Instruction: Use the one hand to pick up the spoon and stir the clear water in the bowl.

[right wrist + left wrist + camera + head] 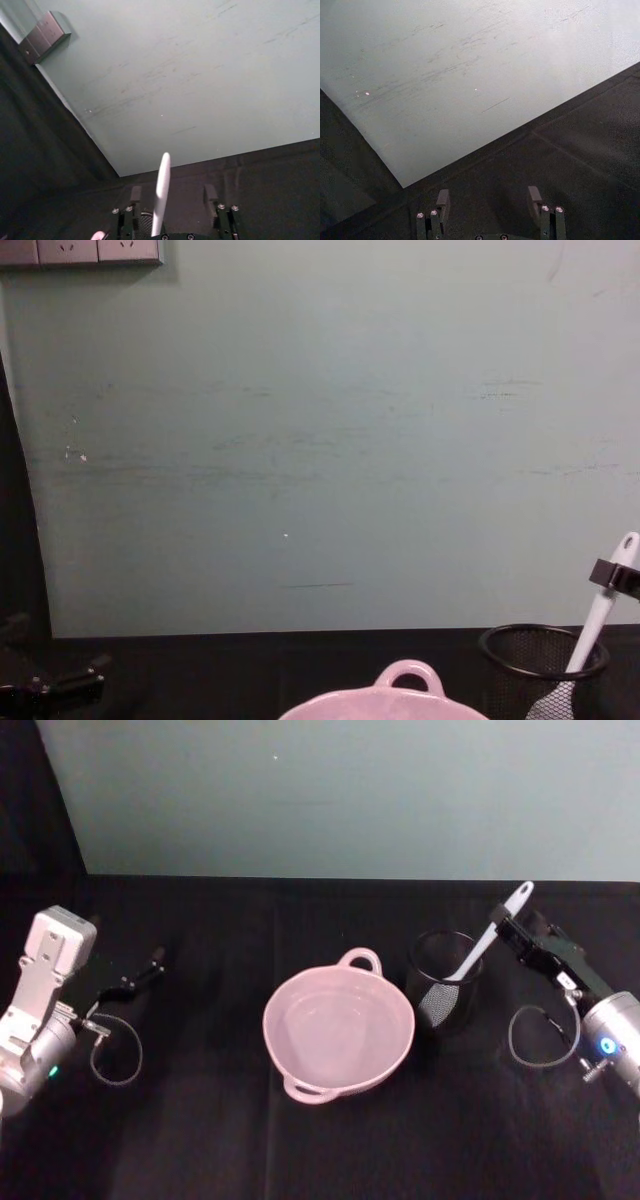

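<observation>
right gripper [507, 932] fingers sit spread either side of the spoon [489, 936] handle, not clenched yet. left gripper [150, 963] parked, fingers released. closing off-center could tip the mesh cup [446, 982].

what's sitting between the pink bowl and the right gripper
The black mesh cup, with the spoon standing in it, sits between the bowl and right gripper, per the head view.

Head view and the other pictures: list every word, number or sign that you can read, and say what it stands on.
None can be read.
The right hand, around the spoon standing in the mesh cup, bears a small white label: too small to read.
The pink bowl is plain.
</observation>
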`<state>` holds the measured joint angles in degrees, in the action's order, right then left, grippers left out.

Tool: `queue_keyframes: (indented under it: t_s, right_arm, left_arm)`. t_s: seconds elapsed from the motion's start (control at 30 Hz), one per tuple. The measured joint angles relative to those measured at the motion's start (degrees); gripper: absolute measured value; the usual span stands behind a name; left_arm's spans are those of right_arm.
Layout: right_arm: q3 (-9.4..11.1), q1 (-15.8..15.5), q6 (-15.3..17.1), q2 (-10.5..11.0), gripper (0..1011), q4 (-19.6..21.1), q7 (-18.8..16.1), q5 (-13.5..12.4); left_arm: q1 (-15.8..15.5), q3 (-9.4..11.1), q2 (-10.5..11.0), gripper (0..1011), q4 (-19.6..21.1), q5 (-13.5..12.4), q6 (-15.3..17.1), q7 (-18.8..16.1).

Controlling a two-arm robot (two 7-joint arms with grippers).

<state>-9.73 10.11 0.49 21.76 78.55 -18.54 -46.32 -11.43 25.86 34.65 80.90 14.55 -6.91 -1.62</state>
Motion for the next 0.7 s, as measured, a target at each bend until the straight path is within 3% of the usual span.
queue_keyframes:
  t_s: [0.13, 0.3, 0.53, 0.7]
  right_arm:
    - [-0.18, -1.33, 1.05, 0.85, 847, 2.53, 0.73, 0.3]
    - [-0.12, -5.06, 3.12, 3.15, 995, 8.57, 3.0, 1.5]
    - [1.01, -9.79, 6.52, 7.28, 1003, 16.85, 5.11, 2.43]
    - [1.22, -12.19, 10.15, 10.9, 1002, 21.31, 7.55, 5.04]
  left_arm:
    - [0.0, 0.0, 0.0, 1011, 0.0, 0.0, 0.0, 0.0]
    - [0.0, 0.0, 0.0, 1011, 0.0, 0.0, 0.0, 0.0]
    - [0.0, 0.0, 0.0, 1011, 0.0, 0.0, 0.0, 0.0]
    - [0.0, 0.0, 0.0, 1011, 0.0, 0.0, 0.0, 0.0]
